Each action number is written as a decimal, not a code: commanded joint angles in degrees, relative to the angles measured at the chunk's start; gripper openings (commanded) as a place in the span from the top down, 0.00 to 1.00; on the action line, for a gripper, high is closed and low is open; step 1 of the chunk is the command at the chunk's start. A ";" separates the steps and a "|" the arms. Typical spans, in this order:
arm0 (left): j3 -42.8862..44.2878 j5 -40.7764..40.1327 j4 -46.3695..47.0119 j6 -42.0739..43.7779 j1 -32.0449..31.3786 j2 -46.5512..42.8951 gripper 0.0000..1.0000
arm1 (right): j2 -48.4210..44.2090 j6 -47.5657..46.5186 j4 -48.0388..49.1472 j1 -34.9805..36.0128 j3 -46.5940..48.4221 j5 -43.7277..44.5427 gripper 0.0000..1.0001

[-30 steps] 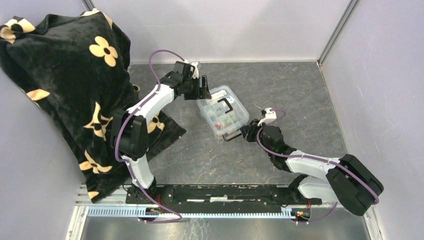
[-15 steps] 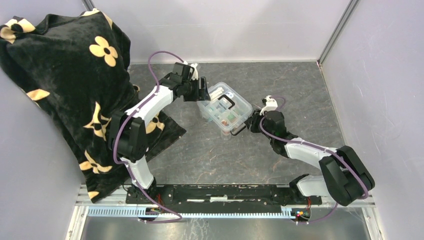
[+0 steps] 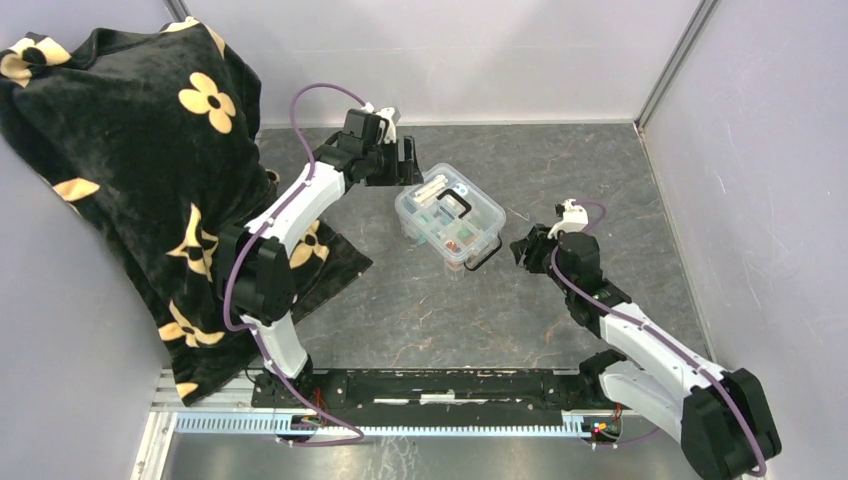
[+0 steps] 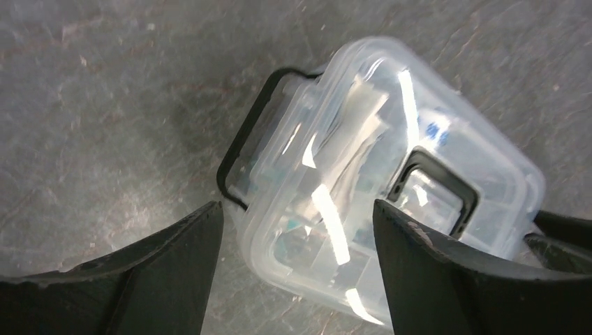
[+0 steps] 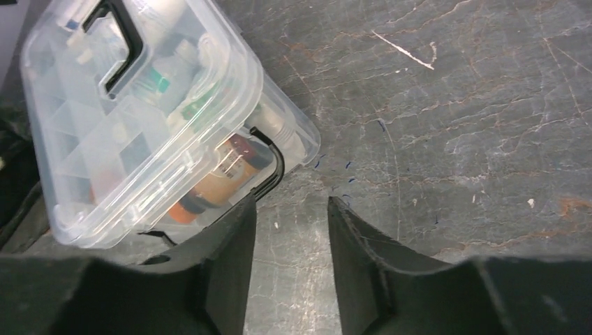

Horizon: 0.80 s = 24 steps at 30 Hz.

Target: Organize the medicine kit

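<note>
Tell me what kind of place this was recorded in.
Probably a robot test cell in a lab: plain pale walls close in a grey tabletop, and a left arm and a right arm stand bolted to a mounting rail.

the left arm [image 3: 296,205] and right arm [image 3: 645,340] have glossy white link shells between chunky black joint housings, each trailed by a looping purple cable [image 3: 310,92]. the left gripper [image 4: 297,206] and right gripper [image 5: 291,200] carry matte black tapered fingers.
</note>
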 commanded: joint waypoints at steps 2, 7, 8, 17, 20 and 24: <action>2.69 7.71 7.01 2.78 -0.04 -0.11 0.13 | -3.76 4.15 -2.90 -0.18 -0.23 -4.34 0.45; 4.86 15.45 8.01 4.62 -0.04 4.87 0.11 | -6.27 6.80 -2.19 -0.23 -1.80 -7.85 0.39; 5.60 15.15 7.50 5.08 -0.04 5.95 0.11 | -6.44 6.67 -2.70 -0.20 -1.68 -8.06 0.38; 6.79 9.79 4.02 6.97 -0.10 10.45 0.14 | -8.15 5.85 -4.82 -0.25 -1.93 -9.22 0.37; 5.48 8.71 3.32 6.91 -0.04 9.68 0.17 | -8.29 6.67 -4.01 -0.21 -2.46 -9.79 0.37; 2.77 7.75 2.90 6.86 -0.46 7.97 0.20 | -7.90 7.31 -3.24 -0.26 -2.63 -10.59 0.37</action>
